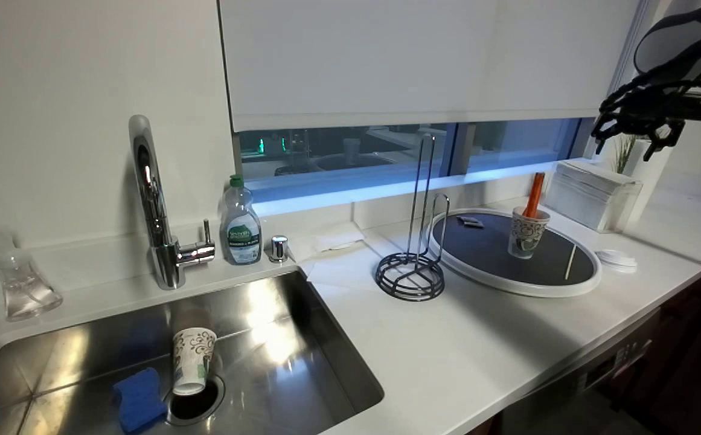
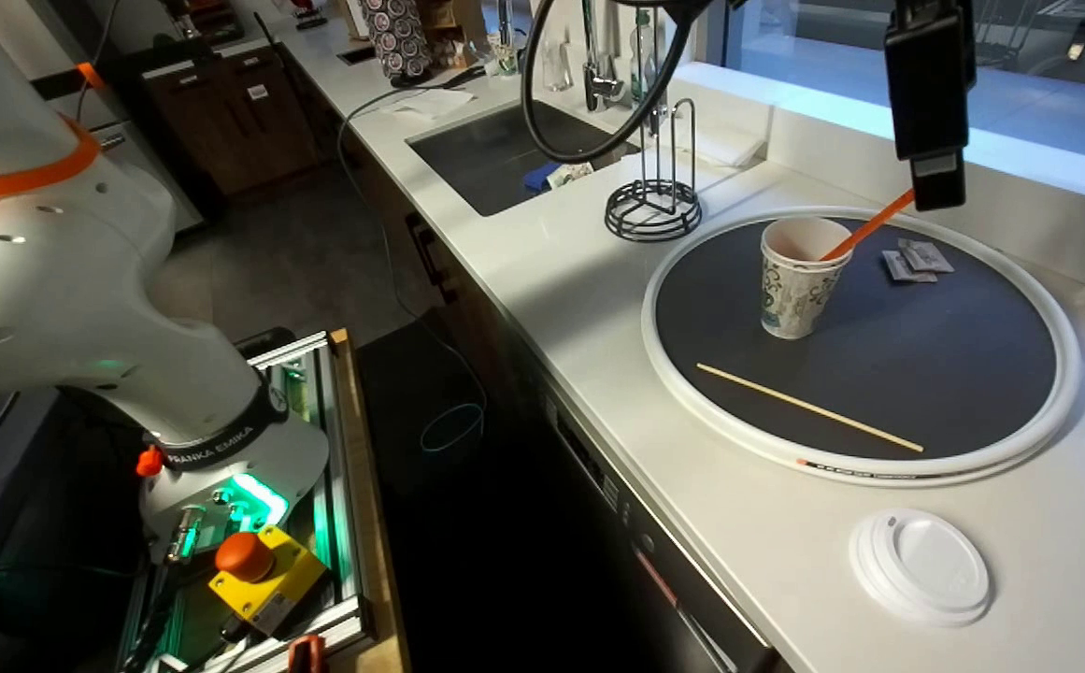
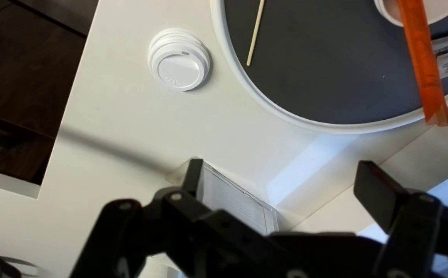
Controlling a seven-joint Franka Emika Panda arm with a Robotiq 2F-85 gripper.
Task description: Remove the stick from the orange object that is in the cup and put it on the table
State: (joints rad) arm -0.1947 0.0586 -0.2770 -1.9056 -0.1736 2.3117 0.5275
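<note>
White and smooth, the countertop (image 2: 551, 308) bears a round dark grey tray (image 2: 953, 365) with a pale rim. Above the countertop hangs the gripper (image 3: 281, 181), its fingers spread wide. Upright on the tray stands a patterned paper cup (image 2: 790, 299). The orange object (image 3: 425, 65) leans in it, poking above the lip; its lower end is hidden, so how deep it reaches I can't tell. A thin pale stick (image 2: 808, 407) lies flat on the tray, apart from the cup.
</note>
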